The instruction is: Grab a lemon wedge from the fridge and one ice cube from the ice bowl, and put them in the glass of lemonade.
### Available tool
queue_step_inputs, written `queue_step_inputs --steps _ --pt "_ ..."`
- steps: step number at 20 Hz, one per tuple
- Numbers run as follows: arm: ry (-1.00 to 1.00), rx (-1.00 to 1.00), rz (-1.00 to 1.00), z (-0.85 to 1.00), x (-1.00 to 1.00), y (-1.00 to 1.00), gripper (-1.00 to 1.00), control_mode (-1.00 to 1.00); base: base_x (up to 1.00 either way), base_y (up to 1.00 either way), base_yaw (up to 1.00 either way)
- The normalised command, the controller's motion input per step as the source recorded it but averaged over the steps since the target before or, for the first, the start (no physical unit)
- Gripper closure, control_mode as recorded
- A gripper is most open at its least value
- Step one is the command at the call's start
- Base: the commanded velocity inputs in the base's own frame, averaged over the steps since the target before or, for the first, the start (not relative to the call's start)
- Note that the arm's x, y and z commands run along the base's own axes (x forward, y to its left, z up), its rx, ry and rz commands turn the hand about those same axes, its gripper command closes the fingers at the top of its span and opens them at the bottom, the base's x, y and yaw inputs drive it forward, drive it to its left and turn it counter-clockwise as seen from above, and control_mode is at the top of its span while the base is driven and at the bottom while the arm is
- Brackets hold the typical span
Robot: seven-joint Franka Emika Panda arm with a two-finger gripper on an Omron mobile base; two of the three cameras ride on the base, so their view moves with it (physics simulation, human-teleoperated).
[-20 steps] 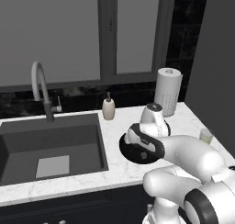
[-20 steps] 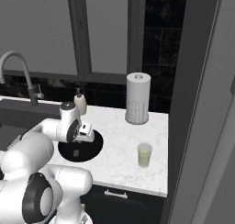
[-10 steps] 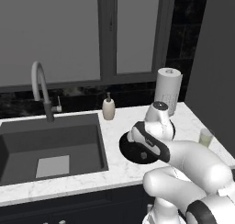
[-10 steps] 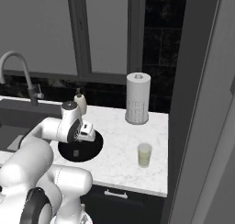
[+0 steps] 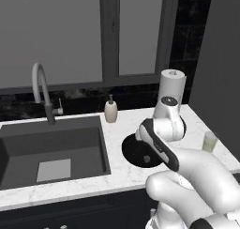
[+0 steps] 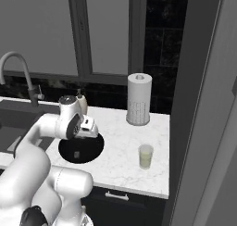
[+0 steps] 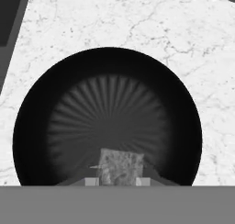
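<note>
Closest to me, in the hand view, my gripper (image 7: 120, 181) has its two tips nearly together, and below them sits the ice cube (image 7: 121, 167), a small pale grey block. I judge that I do not hold it, because the cube still lies in the bowl, below the tips.

Around the cube is the ice bowl (image 7: 55, 99), round, black and shallow, with fine ribs that run out from its middle. My hand looks straight down into it, so I am above the bowl, not inside it. From the right base view my gripper (image 6: 88, 127) hangs over the far edge of the ice bowl (image 6: 81, 149).

Further away on the marble counter (image 6: 118, 141) stands the glass of lemonade (image 6: 146, 156), a small clear tumbler with pale yellow-green liquid. It is well apart from the bowl, to my right side and a little nearer to the counter's front edge. This is the relation that matters: in my judgement once I hold the cube, I should carry it sideways to the right until it is over the glass mouth, and the mouth is narrow.

Behind the glass, near the wall, stands the paper-towel roll (image 6: 139, 99). The soap dispenser (image 5: 111, 111) and the sink (image 5: 47, 143) lie on my left.
</note>
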Motion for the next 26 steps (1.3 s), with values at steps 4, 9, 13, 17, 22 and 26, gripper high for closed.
queue_step_inputs --steps 4,9,13,17,22,26 --pt "0.0 -0.17 0.0 0.8 -0.13 -0.67 1.0 -1.0 0.0 0.0 0.0" --pt "0.0 -0.07 -0.02 0.62 -0.05 -0.95 1.0 -1.0 0.0 0.0 0.0" --pt "0.0 0.0 -0.08 0.25 -0.04 -1.0 1.0 -1.0 0.0 0.0 0.0" --pt "0.05 0.0 -0.13 0.0 0.0 -1.0 1.0 -1.0 0.0 0.0 0.0" --pt "0.04 0.1 -0.17 0.0 0.0 -1.0 1.0 -1.0 0.0 0.0 0.0" --pt "0.05 0.17 -0.04 0.0 -0.01 -0.77 1.0 -1.0 0.0 0.0 0.0"
